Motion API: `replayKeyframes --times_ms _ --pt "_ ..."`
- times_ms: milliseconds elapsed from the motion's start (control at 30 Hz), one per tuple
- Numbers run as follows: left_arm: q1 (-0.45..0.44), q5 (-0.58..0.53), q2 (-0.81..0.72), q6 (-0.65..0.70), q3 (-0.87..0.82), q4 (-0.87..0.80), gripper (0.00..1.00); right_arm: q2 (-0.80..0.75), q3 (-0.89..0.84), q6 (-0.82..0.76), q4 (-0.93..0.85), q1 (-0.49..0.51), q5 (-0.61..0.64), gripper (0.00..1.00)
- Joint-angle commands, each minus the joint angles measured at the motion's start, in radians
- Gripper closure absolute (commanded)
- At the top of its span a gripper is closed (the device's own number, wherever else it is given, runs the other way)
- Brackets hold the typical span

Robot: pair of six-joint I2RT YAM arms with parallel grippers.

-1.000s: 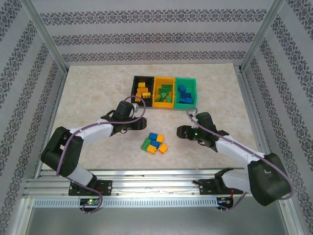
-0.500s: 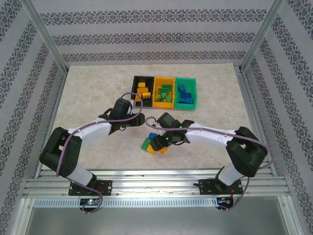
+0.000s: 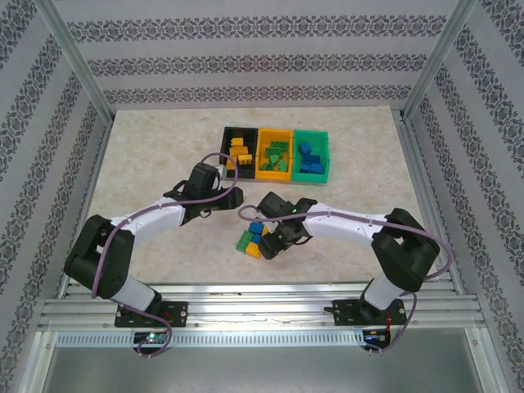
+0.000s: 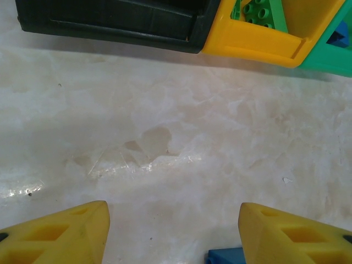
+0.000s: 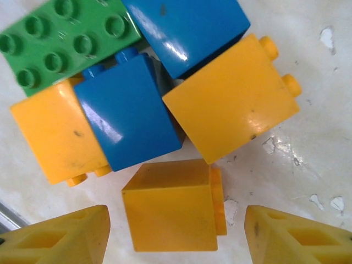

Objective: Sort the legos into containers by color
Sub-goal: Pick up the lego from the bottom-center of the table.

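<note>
Above, 3 joined plastic bins [image 3: 277, 153], black, yellow-orange, green; loose studded plastic bricks [image 3: 246, 243] lie on the counter [image 3: 147, 155] near them. Left wrist: your left tool [image 4: 173, 220] gapes empty before those bins. Right wrist: your right tool [image 5: 176, 231] stands spread around 1 yellow-orange brick [image 5: 170, 206].

The small blue plastic brick [image 5: 129, 113] and the yellow-orange plastic brick [image 5: 231, 99] are smooth and glossy, with faint scuffs. The pale marble-patterned tabletop [image 4: 176, 137] is smooth with a soft sheen. The black rectangular plastic bin [image 4: 110, 22] looks duller.
</note>
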Motion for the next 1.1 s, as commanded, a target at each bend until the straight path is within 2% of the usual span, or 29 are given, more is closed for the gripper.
replayKeyframes --times_ms 0,133,433,600,700,867,1067 --pt "0.011 -0.001 -0.036 -0.018 -0.013 0.023 0.37 0.058 0.029 -0.016 -0.039 0.018 -0.003 0.34" --pt "0.012 0.0 -0.034 -0.006 -0.006 0.012 0.37 0.089 0.045 -0.018 -0.029 0.028 -0.004 0.36" --pt "0.013 -0.021 -0.055 -0.004 -0.015 0.004 0.37 0.115 0.082 -0.04 -0.029 0.019 -0.026 0.56" --pt "0.013 -0.025 -0.062 -0.002 -0.025 -0.01 0.37 0.075 0.069 -0.029 -0.004 -0.001 -0.059 0.57" --pt "0.018 -0.039 -0.087 -0.006 -0.053 0.013 0.38 0.007 0.062 -0.016 0.02 -0.03 -0.11 0.57" --pt "0.044 -0.031 -0.102 -0.013 -0.086 0.026 0.38 -0.086 0.071 -0.008 0.068 -0.08 -0.125 0.56" --pt "0.087 0.014 -0.128 -0.059 -0.154 0.068 0.38 -0.055 0.188 -0.004 0.15 -0.142 -0.175 0.55"
